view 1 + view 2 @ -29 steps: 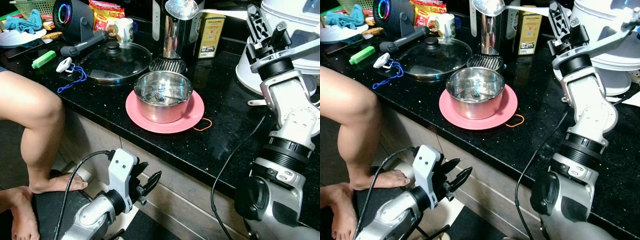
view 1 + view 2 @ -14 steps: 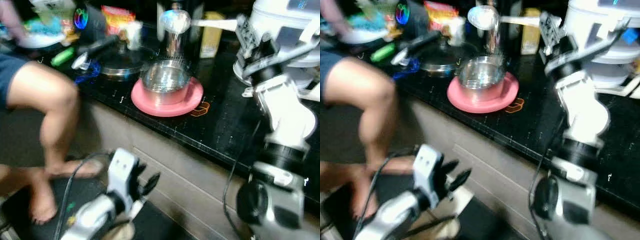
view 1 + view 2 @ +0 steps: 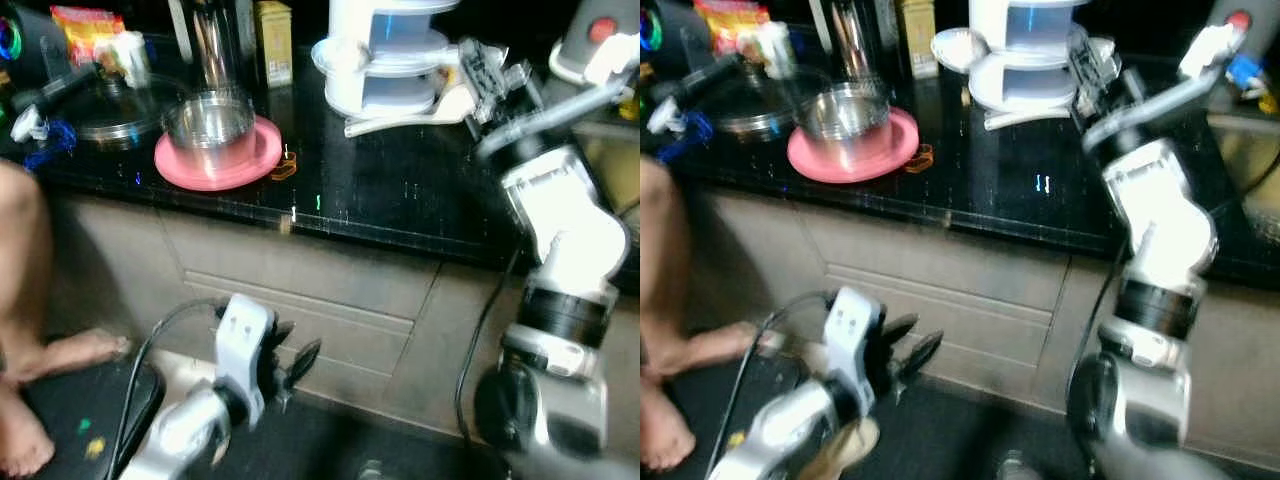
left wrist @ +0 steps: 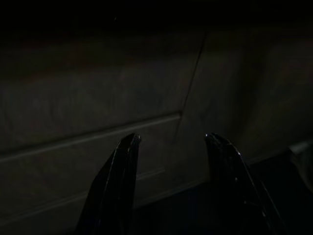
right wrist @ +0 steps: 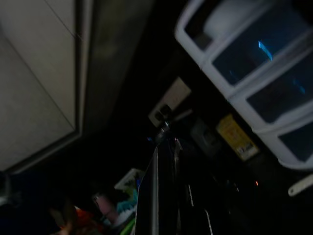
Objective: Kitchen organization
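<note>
Right gripper (image 3: pixel 487 72) is raised over the black counter (image 3: pixel 400 185), right at the white stacked appliance (image 3: pixel 385 50) w/ its blue-tinted tiers; it seems to grip a ladle handle (image 3: pixel 400 112), fingers closed on it, though blur makes this hard to confirm. In the R eye view the ladle's bowl (image 3: pixel 955 45) shows beyond the appliance's far side from the gripper. In the R wrist view a long metal strip (image 5: pixel 155 196) runs out between the fingers, w/ the appliance tiers (image 5: pixel 254 63) off to one side. Well to the gripper's left on the counter: steel pot (image 3: pixel 208 122) sitting on a pink plate (image 3: pixel 245 165), an orange rubber band (image 3: pixel 283 165) just beside the plate's rim, a glass lid (image 3: pixel 100 105) further left, a yellow tin (image 3: pixel 272 40) and a steel cylinder (image 3: pixel 215 45) behind the pot. Left gripper (image 3: pixel 290 362) hangs low, below counter height, in front of the beige cabinet drawers (image 3: pixel 320 310), fingers apart, nothing between them; L wrist view is very dark, both fingertips (image 4: pixel 128 147) spread toward a cabinet panel (image 4: pixel 88 98). A person's bare leg & foot (image 3: pixel 30 350) stand far left of it.
</note>
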You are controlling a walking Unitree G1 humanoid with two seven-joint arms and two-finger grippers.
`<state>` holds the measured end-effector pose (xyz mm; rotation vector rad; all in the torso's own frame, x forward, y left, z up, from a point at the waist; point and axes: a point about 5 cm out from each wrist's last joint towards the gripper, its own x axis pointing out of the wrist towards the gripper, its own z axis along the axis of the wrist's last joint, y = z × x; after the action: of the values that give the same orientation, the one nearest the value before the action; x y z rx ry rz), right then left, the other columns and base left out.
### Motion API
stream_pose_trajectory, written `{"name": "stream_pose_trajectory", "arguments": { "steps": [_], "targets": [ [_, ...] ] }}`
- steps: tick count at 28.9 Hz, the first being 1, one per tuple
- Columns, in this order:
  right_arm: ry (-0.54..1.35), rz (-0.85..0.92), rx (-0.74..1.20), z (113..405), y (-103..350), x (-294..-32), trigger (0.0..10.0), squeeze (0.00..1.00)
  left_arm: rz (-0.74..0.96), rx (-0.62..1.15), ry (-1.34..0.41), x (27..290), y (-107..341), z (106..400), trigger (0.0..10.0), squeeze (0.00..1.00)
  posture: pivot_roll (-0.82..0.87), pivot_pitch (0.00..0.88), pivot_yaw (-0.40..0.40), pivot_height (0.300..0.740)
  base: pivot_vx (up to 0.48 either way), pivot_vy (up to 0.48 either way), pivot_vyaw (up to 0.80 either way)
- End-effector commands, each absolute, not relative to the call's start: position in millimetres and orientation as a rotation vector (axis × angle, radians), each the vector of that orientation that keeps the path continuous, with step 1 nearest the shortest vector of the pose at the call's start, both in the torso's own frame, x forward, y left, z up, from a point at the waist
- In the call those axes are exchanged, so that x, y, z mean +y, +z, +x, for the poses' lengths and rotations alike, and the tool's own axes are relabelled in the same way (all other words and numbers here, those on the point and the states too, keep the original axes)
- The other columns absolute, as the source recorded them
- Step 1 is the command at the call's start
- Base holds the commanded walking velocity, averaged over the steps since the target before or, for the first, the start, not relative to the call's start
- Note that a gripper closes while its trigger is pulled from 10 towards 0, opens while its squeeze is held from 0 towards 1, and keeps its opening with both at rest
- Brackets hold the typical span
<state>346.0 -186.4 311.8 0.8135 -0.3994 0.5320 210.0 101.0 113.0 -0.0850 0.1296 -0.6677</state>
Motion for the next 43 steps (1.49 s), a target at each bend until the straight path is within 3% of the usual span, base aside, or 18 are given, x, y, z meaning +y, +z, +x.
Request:
{"name": "stream_pose_trajectory", "arguments": {
  "steps": [1, 5, 22, 36, 43],
  "targets": [
    [0.543, 0.791, -0.403, 346.1, 315.8, -180.8, 10.0, 0.00, -0.058, 0.111, -0.642, 102.3, 114.3, 214.0, 10.0, 0.00, 0.04, 0.002, -0.015, 0.732, 0.000, 0.000, -0.77],
    [0.519, 0.783, -0.408, 346.8, 315.7, -181.6, 10.0, 0.00, -0.058, 0.086, -0.596, 103.4, 116.6, 220.0, 10.0, 0.00, 0.04, 0.000, -0.016, 0.732, 0.000, 0.000, -0.76],
    [0.500, 0.740, -0.421, 347.0, 314.7, -180.0, 10.0, 0.00, -0.073, 0.074, -0.554, 103.1, 113.4, 224.5, 10.0, 0.00, 0.04, 0.000, -0.016, 0.732, 0.000, -0.044, 0.00],
    [0.515, 0.712, -0.423, 347.9, 314.2, -177.5, 10.0, 0.00, -0.078, 0.076, -0.569, 101.7, 111.7, 224.5, 10.0, 0.00, 0.04, 0.000, -0.015, 0.732, 0.000, -0.478, 0.00],
    [0.527, 0.706, -0.426, 347.6, 315.0, -176.2, 10.0, 0.00, -0.080, 0.075, -0.575, 100.7, 112.0, 224.0, 10.0, 0.00, 0.04, 0.000, -0.016, 0.732, 0.000, -0.480, -0.77]
  ]
}}
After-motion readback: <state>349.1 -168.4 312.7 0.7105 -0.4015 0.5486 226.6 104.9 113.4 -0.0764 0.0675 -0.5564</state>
